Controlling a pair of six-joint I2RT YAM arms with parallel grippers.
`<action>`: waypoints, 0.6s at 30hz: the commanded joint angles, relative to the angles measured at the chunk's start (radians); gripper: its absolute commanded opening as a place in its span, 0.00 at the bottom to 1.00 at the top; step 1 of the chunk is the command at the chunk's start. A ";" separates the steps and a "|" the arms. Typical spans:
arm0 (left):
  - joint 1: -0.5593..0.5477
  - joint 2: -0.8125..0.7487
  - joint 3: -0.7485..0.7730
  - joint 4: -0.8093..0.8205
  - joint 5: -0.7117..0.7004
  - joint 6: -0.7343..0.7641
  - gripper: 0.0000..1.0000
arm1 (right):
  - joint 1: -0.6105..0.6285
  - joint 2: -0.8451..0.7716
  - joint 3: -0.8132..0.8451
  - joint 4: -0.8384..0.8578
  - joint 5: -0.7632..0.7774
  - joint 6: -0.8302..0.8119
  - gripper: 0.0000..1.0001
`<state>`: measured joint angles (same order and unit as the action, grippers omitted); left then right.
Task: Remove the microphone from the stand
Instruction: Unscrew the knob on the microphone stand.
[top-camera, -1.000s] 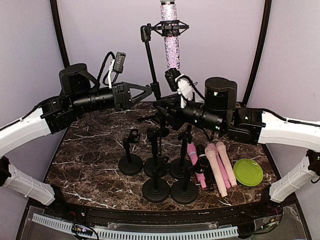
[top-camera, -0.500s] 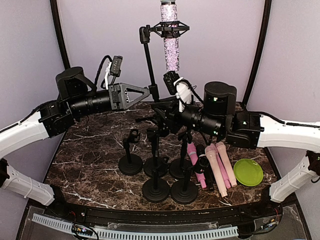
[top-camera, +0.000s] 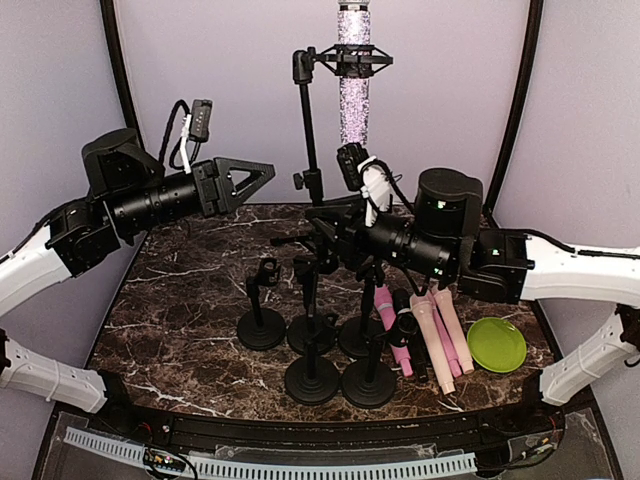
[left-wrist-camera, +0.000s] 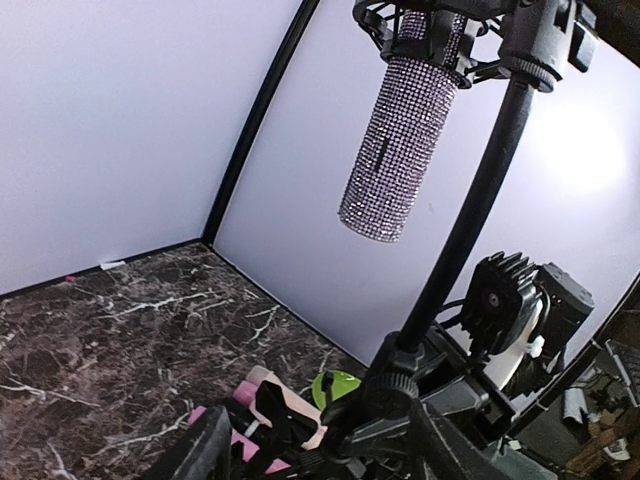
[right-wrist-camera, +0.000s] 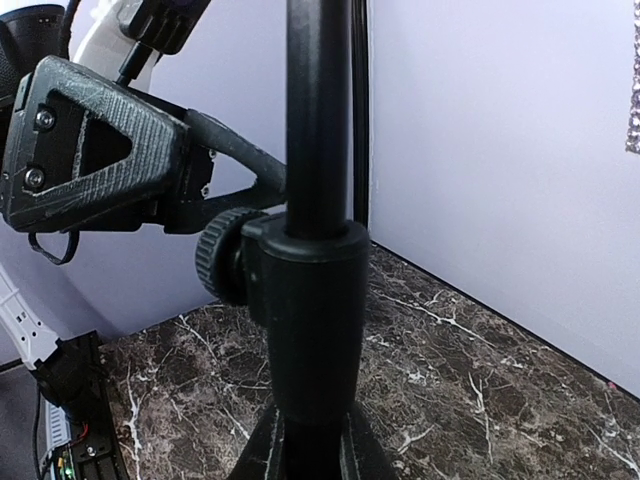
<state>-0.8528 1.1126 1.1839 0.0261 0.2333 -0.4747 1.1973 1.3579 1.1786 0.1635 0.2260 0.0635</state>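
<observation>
Currently the right gripper (top-camera: 319, 216) clamps the tall stand (top-camera: 305, 120) low on its pole, while the left gripper (top-camera: 266, 171), jaws parted, hovers just left of it, lower than the glittery microphone (top-camera: 353, 95).

The left arm (top-camera: 140, 205) reaches in from the left, raised and level, the left gripper (top-camera: 266, 172) open and holding nothing. The right arm (top-camera: 520, 265) stretches leftward, the right gripper (top-camera: 322, 214) clamped on the stand (top-camera: 305, 120).
</observation>
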 joint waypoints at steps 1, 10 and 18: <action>0.006 -0.047 0.047 -0.099 -0.088 0.161 0.65 | 0.008 -0.073 0.025 0.164 0.020 0.017 0.00; 0.001 -0.080 0.046 -0.152 0.049 0.566 0.66 | 0.008 -0.061 0.059 0.107 0.035 0.054 0.00; -0.079 -0.034 0.062 -0.215 -0.022 0.850 0.66 | 0.008 -0.040 0.085 0.060 0.012 0.065 0.00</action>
<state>-0.8875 1.0565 1.2098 -0.1440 0.2546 0.1776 1.1973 1.3304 1.1843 0.1230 0.2440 0.1333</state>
